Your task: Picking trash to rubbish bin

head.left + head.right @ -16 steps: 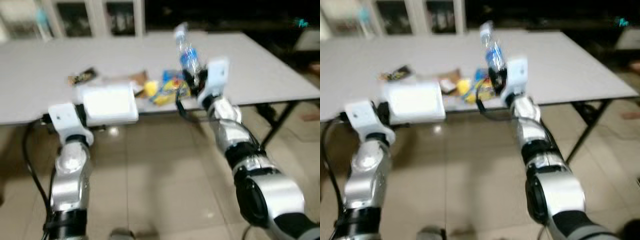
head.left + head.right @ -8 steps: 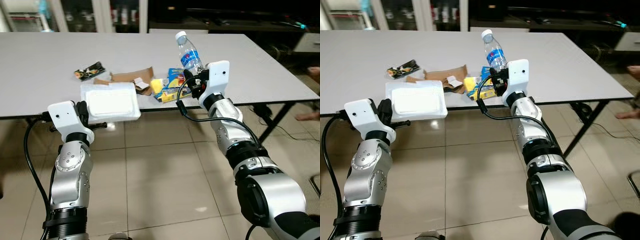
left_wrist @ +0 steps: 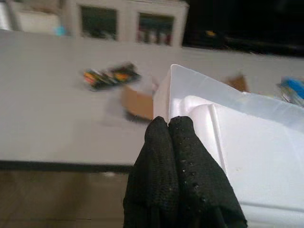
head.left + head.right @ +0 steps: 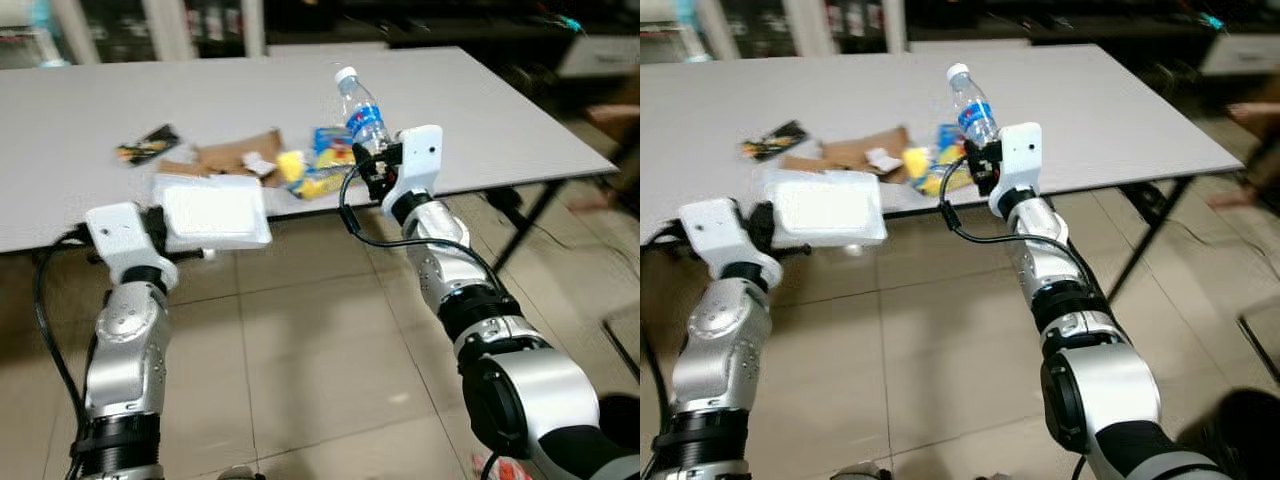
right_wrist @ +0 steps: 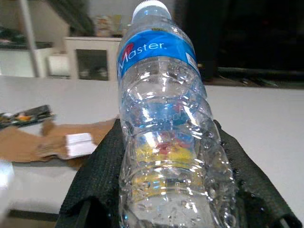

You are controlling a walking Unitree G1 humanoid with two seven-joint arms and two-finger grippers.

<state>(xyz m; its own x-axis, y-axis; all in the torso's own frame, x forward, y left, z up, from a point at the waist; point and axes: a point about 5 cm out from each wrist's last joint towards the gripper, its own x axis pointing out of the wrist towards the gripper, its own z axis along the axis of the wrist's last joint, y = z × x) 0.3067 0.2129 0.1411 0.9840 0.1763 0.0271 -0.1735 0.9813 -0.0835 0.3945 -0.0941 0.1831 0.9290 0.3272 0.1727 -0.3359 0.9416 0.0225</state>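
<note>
Both loads are in hand at the near edge of the bench (image 4: 520, 140): left gripper (image 3: 176, 142) fingers clenched on the white foam tray (image 4: 212, 211), right gripper (image 4: 980, 160) fingers clamping the water bottle (image 4: 362, 115) upright, remaining wrappers (image 4: 320, 165) lying just beyond.

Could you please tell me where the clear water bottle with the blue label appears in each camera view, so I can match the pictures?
Left eye view: water bottle above centre, held in the right claw.
Right eye view: upper centre, over the table edge.
Left wrist view: no bottle to point to; the left claw grips a white foam tray.
Right wrist view: centre, close up.
Shared landmark: brown cardboard scrap.
</note>
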